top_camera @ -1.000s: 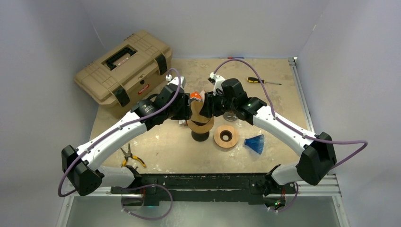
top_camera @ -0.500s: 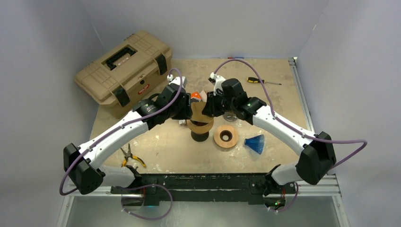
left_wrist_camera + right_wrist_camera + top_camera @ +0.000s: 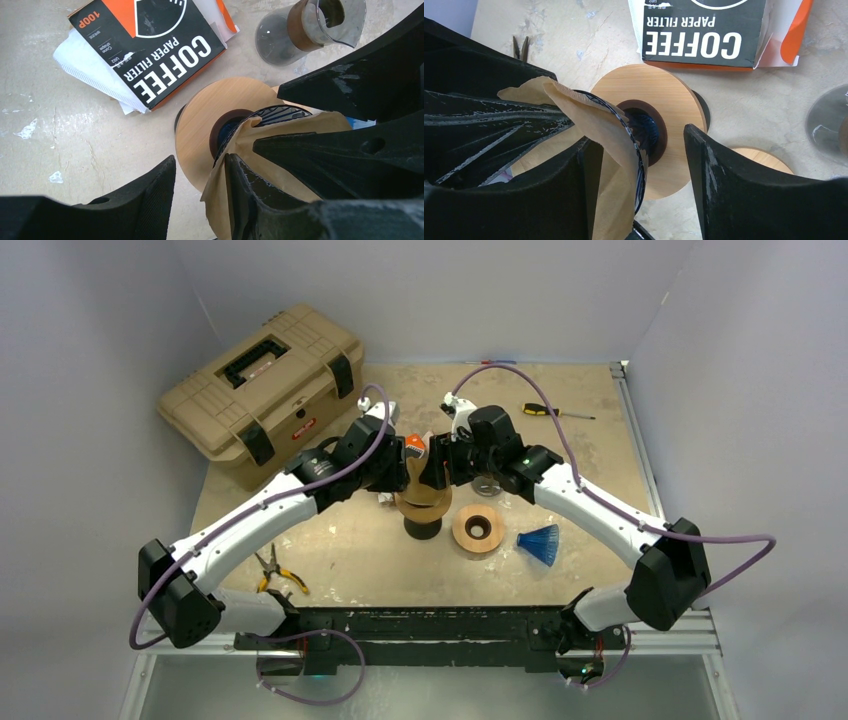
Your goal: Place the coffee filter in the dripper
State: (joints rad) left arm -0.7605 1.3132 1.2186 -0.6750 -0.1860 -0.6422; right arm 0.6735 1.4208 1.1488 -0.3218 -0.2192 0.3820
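The brown paper coffee filter [image 3: 418, 483] stands opened as a cone in the dripper [image 3: 422, 512], a ribbed clear cone with a wooden collar on a black stand at mid-table. My left gripper [image 3: 398, 468] is open; in the left wrist view [image 3: 200, 162] the filter [image 3: 216, 197] drapes against its right finger above the wooden collar [image 3: 200, 120]. My right gripper [image 3: 441, 468] is open too. In the right wrist view [image 3: 640, 140] its left finger sits inside the filter [image 3: 594, 120], and the dripper's rim and collar [image 3: 664, 100] lie between its fingers.
A "coffee paper filter" box [image 3: 412, 445] lies just behind the dripper, a glass carafe [image 3: 487, 483] to its right. A second wooden ring [image 3: 478, 528] and a blue cone [image 3: 540, 543] lie in front right. A tan toolbox [image 3: 262, 380], pliers [image 3: 278, 575] and a screwdriver [image 3: 555, 412] lie further off.
The filter has shifted only slightly in the dripper. The left arm has shifted slightly; both grippers stay over the dripper.
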